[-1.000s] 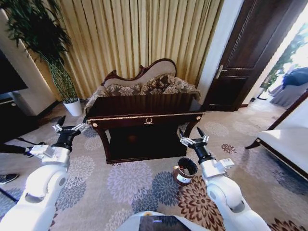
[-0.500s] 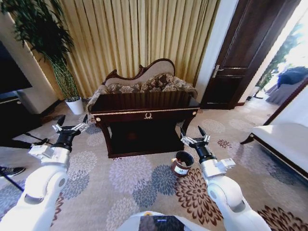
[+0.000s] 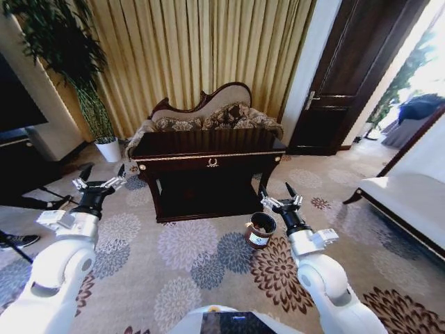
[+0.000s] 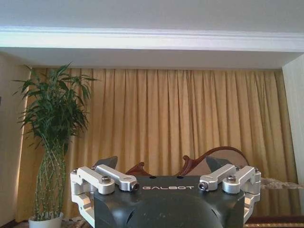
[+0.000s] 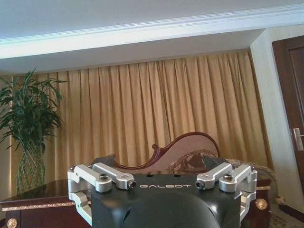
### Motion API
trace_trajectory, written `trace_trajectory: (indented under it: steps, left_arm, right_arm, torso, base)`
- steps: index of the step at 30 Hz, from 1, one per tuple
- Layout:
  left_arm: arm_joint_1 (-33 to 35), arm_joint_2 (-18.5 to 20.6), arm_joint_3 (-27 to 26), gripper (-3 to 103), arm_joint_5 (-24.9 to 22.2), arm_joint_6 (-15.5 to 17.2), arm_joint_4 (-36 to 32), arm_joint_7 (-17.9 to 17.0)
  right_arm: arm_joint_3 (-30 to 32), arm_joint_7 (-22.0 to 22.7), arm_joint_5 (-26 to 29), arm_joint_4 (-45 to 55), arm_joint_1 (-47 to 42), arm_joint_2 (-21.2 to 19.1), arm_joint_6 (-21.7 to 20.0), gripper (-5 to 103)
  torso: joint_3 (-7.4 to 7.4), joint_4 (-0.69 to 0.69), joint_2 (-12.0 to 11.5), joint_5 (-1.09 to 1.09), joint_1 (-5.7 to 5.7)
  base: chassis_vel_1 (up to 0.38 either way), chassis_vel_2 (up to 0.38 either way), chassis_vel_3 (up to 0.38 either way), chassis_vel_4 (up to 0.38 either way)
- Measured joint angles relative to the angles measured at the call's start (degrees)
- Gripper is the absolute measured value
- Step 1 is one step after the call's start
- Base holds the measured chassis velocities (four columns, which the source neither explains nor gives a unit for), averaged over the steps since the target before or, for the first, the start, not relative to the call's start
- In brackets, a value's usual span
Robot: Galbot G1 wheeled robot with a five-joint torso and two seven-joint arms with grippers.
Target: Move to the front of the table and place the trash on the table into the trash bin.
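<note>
The long dark glossy table with gold trim stands ahead of me on the patterned carpet, in front of the curtain. The trash is out of view; I make out nothing on the tabletop. On the floor by the table's front right leg stands the small round brown trash bin with a white label. My left gripper is raised and open at the left, off the table's left end. My right gripper is open just above and right of the bin. Nothing sits between the fingers of the left gripper or the right gripper.
A carved-back patterned sofa sits right behind the table. A potted plant stands back left, a dark door back right, a white seat at the right edge. Dark furniture and a shoe lie left. Open carpet lies before the table.
The whole picture has shifted: table and bin now sit a little higher and smaller, so the camera has moved. Both arms hold the same raised, open pose.
</note>
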Motion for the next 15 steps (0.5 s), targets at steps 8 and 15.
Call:
trace_trajectory:
  steps: [8,15]
  left_arm:
    - [-0.13,0.43,0.06,100,0.03,0.00,0.01,-0.03]
    - [-0.05,0.73,0.05,100,-0.16,0.00,0.12,-0.07]
  right_arm:
    - [-0.43,0.00,-0.19,-0.36,-0.21,0.47,0.57,100]
    - [-1.22,0.00,-2.01,-1.09,-0.83,1.45,1.96,100]
  torso:
    - [-0.01,0.00,0.00,0.02,-0.02]
    - [-0.01,0.00,0.02,0.00,-0.03]
  base:
    - [0.077,-0.282,-0.054,0.288]
    - [0.139,-0.199,-0.142,0.211]
